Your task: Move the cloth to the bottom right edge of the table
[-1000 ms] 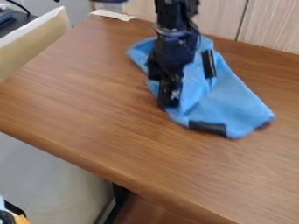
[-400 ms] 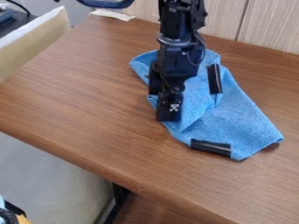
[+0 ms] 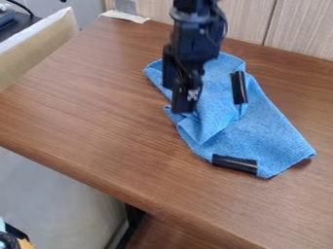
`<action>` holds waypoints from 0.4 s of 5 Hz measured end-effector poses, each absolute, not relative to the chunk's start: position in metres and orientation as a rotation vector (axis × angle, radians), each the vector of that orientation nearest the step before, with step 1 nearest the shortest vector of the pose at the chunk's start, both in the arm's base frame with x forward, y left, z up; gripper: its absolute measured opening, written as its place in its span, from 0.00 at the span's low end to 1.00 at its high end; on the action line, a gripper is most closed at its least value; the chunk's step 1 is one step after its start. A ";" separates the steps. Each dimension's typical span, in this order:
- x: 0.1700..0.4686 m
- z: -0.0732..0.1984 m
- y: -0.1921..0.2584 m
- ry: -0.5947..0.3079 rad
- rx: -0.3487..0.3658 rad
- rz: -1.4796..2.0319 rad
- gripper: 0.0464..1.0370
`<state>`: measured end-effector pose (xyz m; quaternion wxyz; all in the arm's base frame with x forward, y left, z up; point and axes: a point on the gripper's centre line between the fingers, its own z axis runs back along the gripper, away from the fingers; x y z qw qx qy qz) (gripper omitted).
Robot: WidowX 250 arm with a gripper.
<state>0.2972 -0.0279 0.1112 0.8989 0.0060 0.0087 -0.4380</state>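
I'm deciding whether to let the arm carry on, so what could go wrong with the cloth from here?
The pincer is over the left side of the cloth, so a pull there might twist it rather than shift it whole. The cloth is already rumpled near the pincer and could bunch further. The black strips might slip if they are loose.

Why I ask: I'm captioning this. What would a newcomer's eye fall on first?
Probably the bright blue cloth, spread rumpled on the brown table, mostly right of the picture's middle. Next, the black robot arm, coming down from the top edge over the cloth's left part.
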 end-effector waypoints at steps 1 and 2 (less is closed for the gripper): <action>0.294 0.135 -0.023 -0.017 0.036 -0.913 0.96; 0.294 0.136 -0.022 -0.021 0.039 -0.910 0.96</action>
